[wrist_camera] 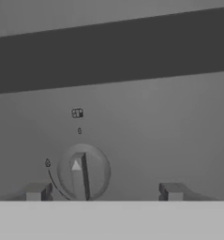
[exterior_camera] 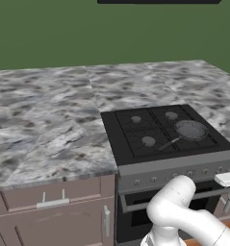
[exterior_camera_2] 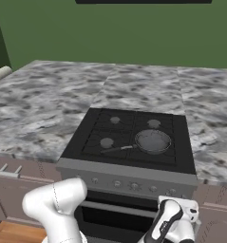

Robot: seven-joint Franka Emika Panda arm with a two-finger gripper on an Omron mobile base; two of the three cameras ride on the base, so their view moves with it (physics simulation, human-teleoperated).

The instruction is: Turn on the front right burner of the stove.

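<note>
Hand: hand (wrist_camera: 103,191) spread open, holding nothing, low in frame.
Knob: round grey knob (wrist_camera: 83,172) just right of left fingertip.
Stove: boxy black-topped stove (exterior_camera_2: 129,156) centre; front right burner under grey frying pan (exterior_camera_2: 153,141).

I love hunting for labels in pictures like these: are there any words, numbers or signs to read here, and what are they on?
No readable words, brands or numbers.
Small burner-diagram symbol above the knob, on the stove front panel: too small to make out.
Tiny mark just below it: unreadable.
Tiny mark left of the knob, at the top of a thin curved line: unreadable.
A pale triangle pointer on the knob.
</note>
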